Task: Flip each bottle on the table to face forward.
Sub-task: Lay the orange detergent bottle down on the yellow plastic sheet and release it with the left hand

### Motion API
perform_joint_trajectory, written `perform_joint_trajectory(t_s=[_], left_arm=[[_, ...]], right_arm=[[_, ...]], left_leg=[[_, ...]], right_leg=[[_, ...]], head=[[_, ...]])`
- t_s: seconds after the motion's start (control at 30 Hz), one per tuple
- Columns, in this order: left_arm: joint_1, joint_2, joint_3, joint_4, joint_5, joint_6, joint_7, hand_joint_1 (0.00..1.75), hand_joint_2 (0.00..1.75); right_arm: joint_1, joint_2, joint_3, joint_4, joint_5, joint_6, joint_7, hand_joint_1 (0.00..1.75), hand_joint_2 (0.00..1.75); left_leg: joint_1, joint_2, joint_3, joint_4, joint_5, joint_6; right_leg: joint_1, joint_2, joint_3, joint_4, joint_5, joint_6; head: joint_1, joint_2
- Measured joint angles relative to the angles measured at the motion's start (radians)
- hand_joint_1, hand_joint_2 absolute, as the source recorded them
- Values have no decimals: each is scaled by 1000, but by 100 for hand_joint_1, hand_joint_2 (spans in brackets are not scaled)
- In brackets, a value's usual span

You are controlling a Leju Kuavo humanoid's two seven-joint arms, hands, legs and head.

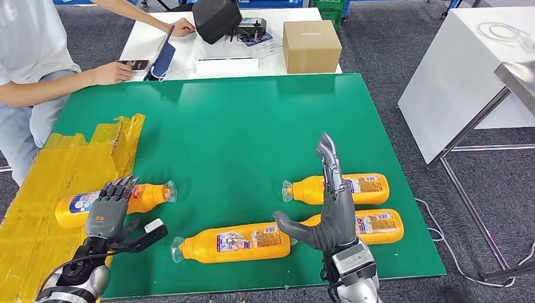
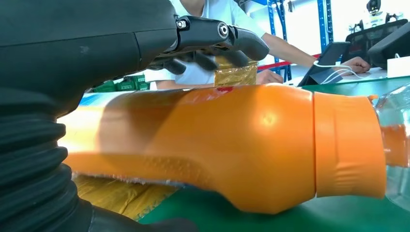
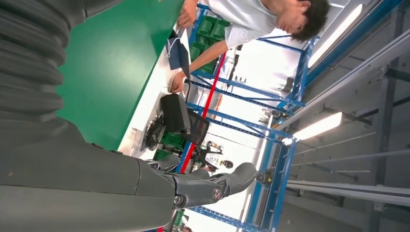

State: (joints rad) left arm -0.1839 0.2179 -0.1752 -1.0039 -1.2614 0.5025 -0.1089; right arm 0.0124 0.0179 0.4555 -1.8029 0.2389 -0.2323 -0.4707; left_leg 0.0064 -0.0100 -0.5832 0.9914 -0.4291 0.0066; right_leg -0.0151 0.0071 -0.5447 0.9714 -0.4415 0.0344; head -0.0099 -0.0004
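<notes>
Bottles, four orange ones, all lie on their sides on the green table [image 1: 252,120], long axes running 9-to-3 across your head view. The far-left bottle [image 1: 107,202] rests half on the yellow tape patch [image 1: 57,189], clear cap toward 3 o'clock. Your left hand [image 1: 110,205] sits directly over its middle; the left wrist view shows dark fingers [image 2: 220,36] arched above the orange body with the palm behind it. Whether they already bear on the bottle cannot be told; nothing is gripped yet, so I judge the hand spread and empty.

The centre bottle [image 1: 233,243] lies at 6 o'clock, cap toward 9, label up. Two more lie at 4 o'clock, the upper right bottle [image 1: 363,186] and the lower right bottle [image 1: 378,226], necks toward 9. Your right hand [image 1: 328,208] stands raised between them and the camera, fingers straight toward 12, thumb toward 9, holding nothing.

Judgement: the left hand is the nearer to a grasp; the coming move is a roll about that bottle's long axis.

A person [image 1: 31,57] sits at 10 o'clock, beside a white table.
</notes>
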Motion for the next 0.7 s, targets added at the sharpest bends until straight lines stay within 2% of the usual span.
perform_joint_trajectory(t_s=[0.5, 0.6, 0.7], left_arm=[[9, -2, 14, 0, 14, 25, -19, 0, 175], [36, -6, 22, -27, 101, 39, -89, 0, 175], [107, -32, 42, -121, 287, 35, -220, 0, 175]], right_arm=[[-4, -1, 2, 17, 27, 9, 19, 0, 175], [-5, -5, 8, 21, 76, 15, 40, 0, 175], [-4, -18, 19, 29, 176, 20, 76, 0, 175]], left_leg=[[0, 0, 0, 0, 0, 0], [0, 0, 0, 0, 0, 0], [0, 1, -1, 0, 0, 0]], right_leg=[[0, 0, 0, 0, 0, 0], [0, 0, 0, 0, 0, 0], [0, 0, -2, 0, 0, 0]], head=[[0, 0], [0, 0], [0, 0]])
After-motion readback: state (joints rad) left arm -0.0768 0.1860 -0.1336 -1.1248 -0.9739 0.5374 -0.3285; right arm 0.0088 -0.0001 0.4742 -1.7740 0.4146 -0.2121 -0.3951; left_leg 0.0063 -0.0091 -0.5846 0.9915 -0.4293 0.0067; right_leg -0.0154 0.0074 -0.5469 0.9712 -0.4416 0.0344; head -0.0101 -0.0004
